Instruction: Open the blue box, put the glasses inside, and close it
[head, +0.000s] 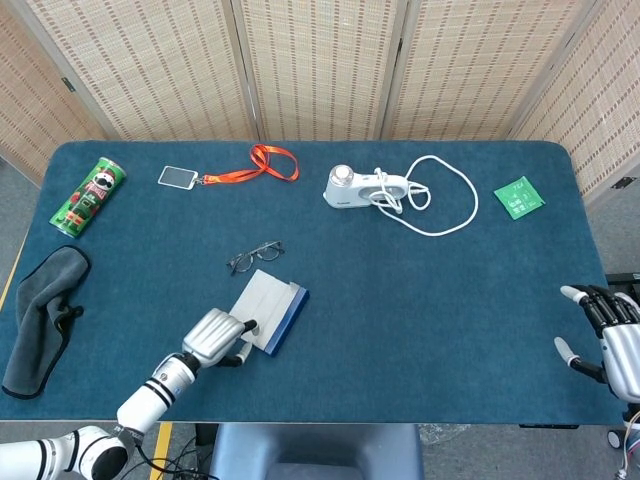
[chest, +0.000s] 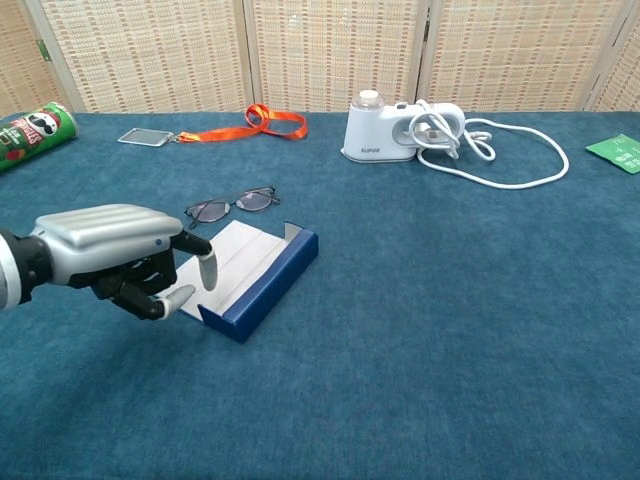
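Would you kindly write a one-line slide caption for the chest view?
Left hand at the near end of the blue box, glasses lying just behind it on the blue table.

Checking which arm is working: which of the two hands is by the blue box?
The left hand, with fingers at the near end of the blue box. The right hand hangs open at the table's far right edge, near nothing.

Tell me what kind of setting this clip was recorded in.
Probably an indoor lab or demo workspace: a table covered in blue cloth, woven folding screens behind it, and unrelated props laid out, like a chip can and lanyard.
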